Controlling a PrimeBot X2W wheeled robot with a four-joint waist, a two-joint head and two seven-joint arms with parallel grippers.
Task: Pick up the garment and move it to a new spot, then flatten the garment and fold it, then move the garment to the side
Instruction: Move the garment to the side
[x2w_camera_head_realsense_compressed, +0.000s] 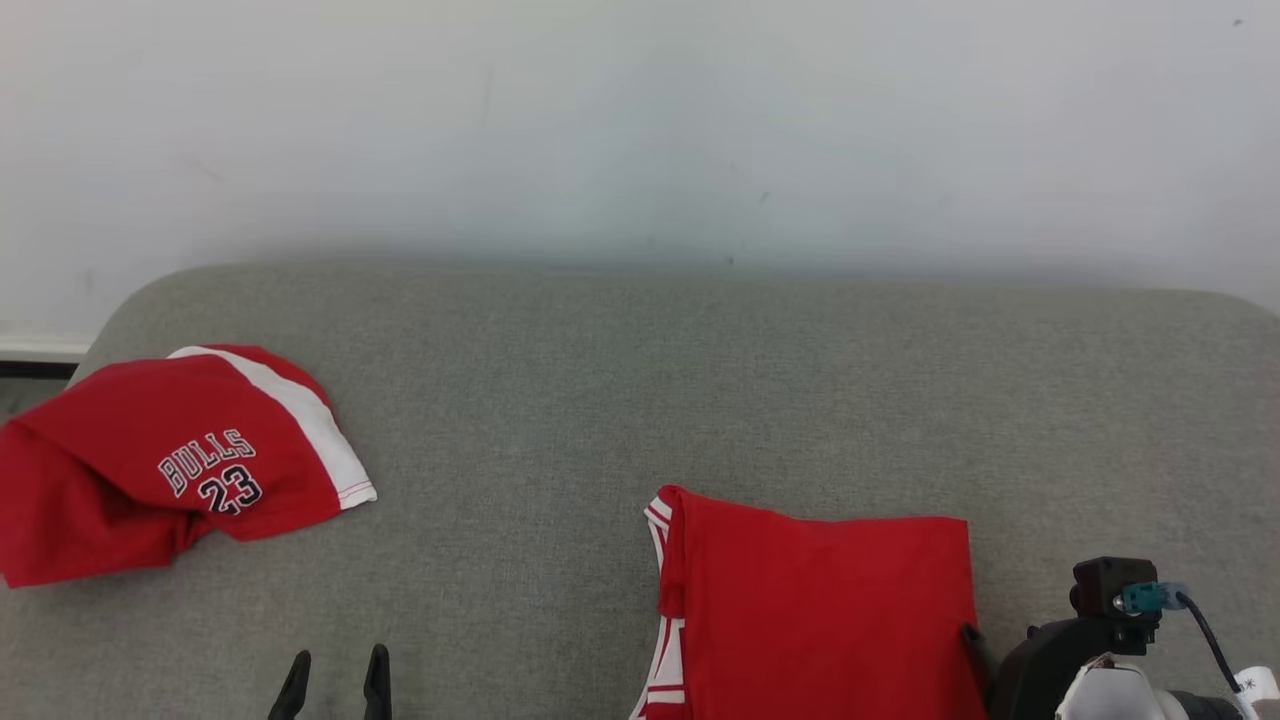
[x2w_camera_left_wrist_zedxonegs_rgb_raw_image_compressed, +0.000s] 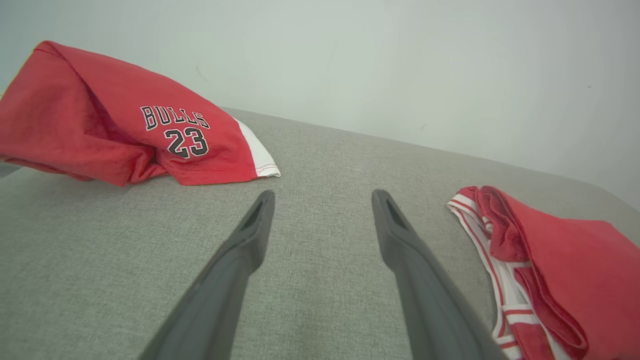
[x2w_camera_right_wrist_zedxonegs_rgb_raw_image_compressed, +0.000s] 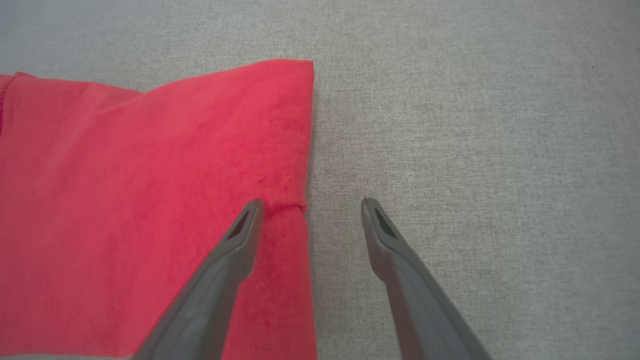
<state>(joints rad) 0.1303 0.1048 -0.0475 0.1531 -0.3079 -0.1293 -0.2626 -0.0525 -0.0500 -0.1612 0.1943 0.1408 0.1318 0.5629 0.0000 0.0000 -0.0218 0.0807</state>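
Note:
A red garment (x2w_camera_head_realsense_compressed: 820, 610) lies folded flat on the grey cloth surface (x2w_camera_head_realsense_compressed: 620, 400), low and right of centre, with white-and-red striped trim along its left edge (x2w_camera_left_wrist_zedxonegs_rgb_raw_image_compressed: 500, 280). My right gripper (x2w_camera_right_wrist_zedxonegs_rgb_raw_image_compressed: 311, 205) is open and straddles the garment's right edge (x2w_camera_right_wrist_zedxonegs_rgb_raw_image_compressed: 300, 150): one finger is over the red cloth, the other over bare grey fabric. Its wrist (x2w_camera_head_realsense_compressed: 1095, 640) is at the lower right in the head view. My left gripper (x2w_camera_head_realsense_compressed: 335, 675) (x2w_camera_left_wrist_zedxonegs_rgb_raw_image_compressed: 324, 200) stands open over bare surface, holding nothing, left of the folded garment.
A second red piece printed BULLS 23 with a white stripe (x2w_camera_head_realsense_compressed: 180, 460) (x2w_camera_left_wrist_zedxonegs_rgb_raw_image_compressed: 125, 120) lies crumpled at the far left, near the surface's left edge. A pale wall (x2w_camera_head_realsense_compressed: 640, 130) rises behind the rounded far edge. Bare grey fabric spans the middle and right.

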